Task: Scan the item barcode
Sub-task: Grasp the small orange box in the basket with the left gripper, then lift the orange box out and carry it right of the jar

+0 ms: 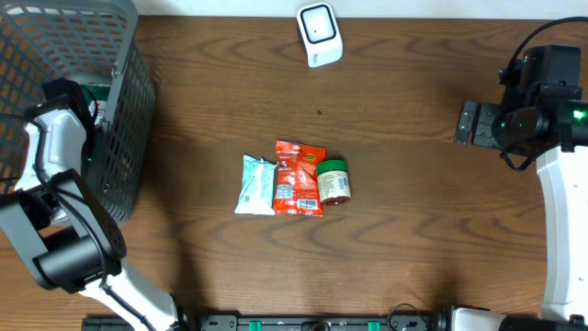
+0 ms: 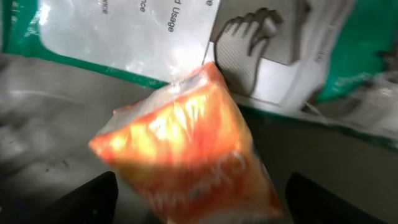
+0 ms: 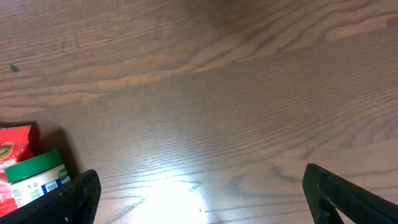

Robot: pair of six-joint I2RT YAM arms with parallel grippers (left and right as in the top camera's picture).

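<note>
Left fingers (image 2: 87,199) spread, right fingers (image 3: 348,196) spread; glossy orange packet (image 2: 186,149), blurred.

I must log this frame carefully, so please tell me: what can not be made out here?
- Orange packet: left wrist, blurred; print unreadable.
- Basket contents: overhead, left arm hides most of them.
- Jar: right wrist, partly hidden by gripper finger.
- Red packet label: overhead, too small to read.

In the left wrist view the orange packet (image 2: 186,155) is blurred, its print unreadable and its lower end cut off at the bottom edge. Overhead, the basket (image 1: 124,110) runs off the upper left corner, the left arm hiding most of what lies inside. The right wrist view's lower left edge crops the red packet, and the gripper finger covers part of the green-lidded jar (image 3: 37,177).
</note>
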